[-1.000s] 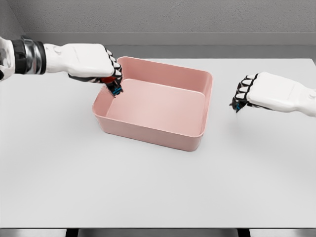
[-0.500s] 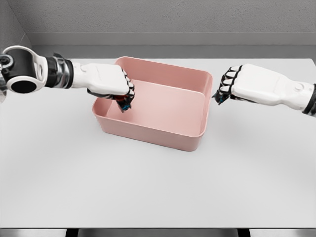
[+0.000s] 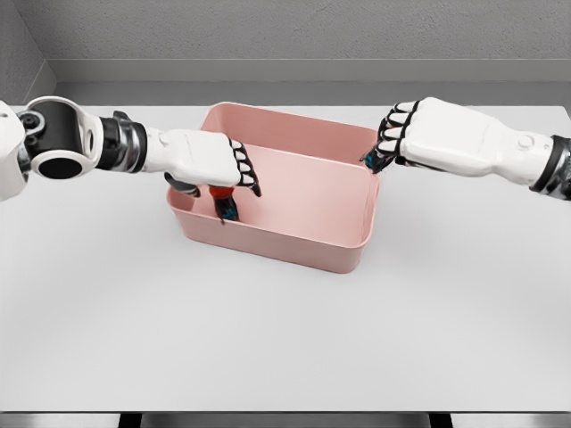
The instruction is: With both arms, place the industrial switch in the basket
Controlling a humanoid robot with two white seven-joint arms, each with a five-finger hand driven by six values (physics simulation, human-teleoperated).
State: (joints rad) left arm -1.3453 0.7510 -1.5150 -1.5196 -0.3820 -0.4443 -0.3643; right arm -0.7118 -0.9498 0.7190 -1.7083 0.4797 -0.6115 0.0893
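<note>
The pink basket point(image 3: 294, 247) stands in the middle of the table. My left hand point(image 3: 220, 183) hovers over its near left corner with the fingers point(image 3: 244, 168) spread. Just under the palm, inside the basket, is a red, black and blue industrial switch point(image 3: 222, 204), close to the near wall. My right hand point(image 3: 376, 153) is at the basket's far right corner, over the rim, with its fingers curled. A small dark and blue piece point(image 3: 367, 161) shows at its fingertips, coloured like the switch; the rest is hidden in the fist.
The basket sits on a white table point(image 3: 285, 330) whose front edge runs along the bottom of the view. A grey wall point(image 3: 285, 36) rises behind the table's far edge.
My left hand has moved right and down into the basket and spread its fingers, leaving the switch below it. My right hand has travelled left and up to the basket's far right corner.
</note>
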